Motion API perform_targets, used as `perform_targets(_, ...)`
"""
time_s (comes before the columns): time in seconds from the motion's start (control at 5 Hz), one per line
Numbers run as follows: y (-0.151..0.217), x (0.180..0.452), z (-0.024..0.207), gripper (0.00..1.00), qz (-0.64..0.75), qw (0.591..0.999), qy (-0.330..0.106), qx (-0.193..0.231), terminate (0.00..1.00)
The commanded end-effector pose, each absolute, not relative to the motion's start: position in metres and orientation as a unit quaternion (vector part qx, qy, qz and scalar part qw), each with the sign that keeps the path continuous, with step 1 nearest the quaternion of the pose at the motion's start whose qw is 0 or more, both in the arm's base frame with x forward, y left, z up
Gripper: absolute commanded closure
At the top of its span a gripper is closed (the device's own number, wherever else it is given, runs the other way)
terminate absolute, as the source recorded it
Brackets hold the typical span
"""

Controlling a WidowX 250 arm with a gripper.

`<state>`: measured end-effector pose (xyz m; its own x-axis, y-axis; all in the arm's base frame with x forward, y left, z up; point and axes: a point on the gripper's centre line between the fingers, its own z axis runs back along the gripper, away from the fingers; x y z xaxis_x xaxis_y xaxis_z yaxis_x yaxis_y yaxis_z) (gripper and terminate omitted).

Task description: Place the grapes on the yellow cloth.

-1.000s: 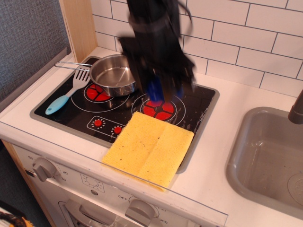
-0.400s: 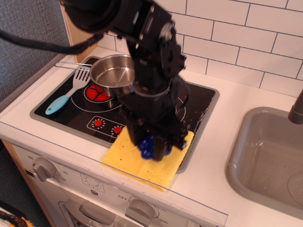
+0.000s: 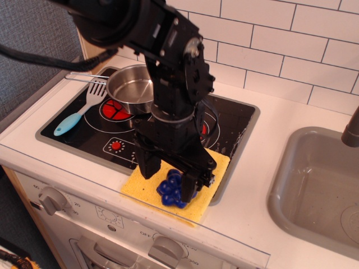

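Note:
The grapes [image 3: 171, 190], a small cluster of glossy deep-blue balls, lie on the front part of the yellow cloth [image 3: 138, 188]. The cloth is spread flat over the stove's front right edge and the counter. My gripper [image 3: 171, 175] hangs straight over the grapes, its black fingers [image 3: 146, 165] spread to either side of the cluster and wider than it. The jaws stand open and the grapes sit low between and just in front of the fingertips. The arm hides most of the cloth's middle.
A steel pot [image 3: 132, 87] stands on the back left burner of the black stove [image 3: 238, 126]. A blue-handled spatula [image 3: 78, 115] lies to its left. A grey sink [image 3: 317, 185] is at the right. White tiled wall behind.
The gripper carried the grapes from above the right burner down and forward onto the cloth. Its fingers have now spread apart and the grapes rest on the cloth.

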<state>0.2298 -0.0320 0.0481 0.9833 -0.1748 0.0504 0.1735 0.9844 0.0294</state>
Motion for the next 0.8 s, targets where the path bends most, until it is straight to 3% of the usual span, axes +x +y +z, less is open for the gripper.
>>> perform_targets(0.0,0.0018,0.2203,0.089,0.0,-0.025,0.997,-0.077,0.003,0.0)
perform_targets(0.2,0.0109,0.2245,0.086,0.0,-0.032,0.997,-0.066,-0.016,0.0)
perform_targets(0.6,0.0109,0.2245,0.086,0.0,-0.032,0.997,-0.066,-0.016,0.0)
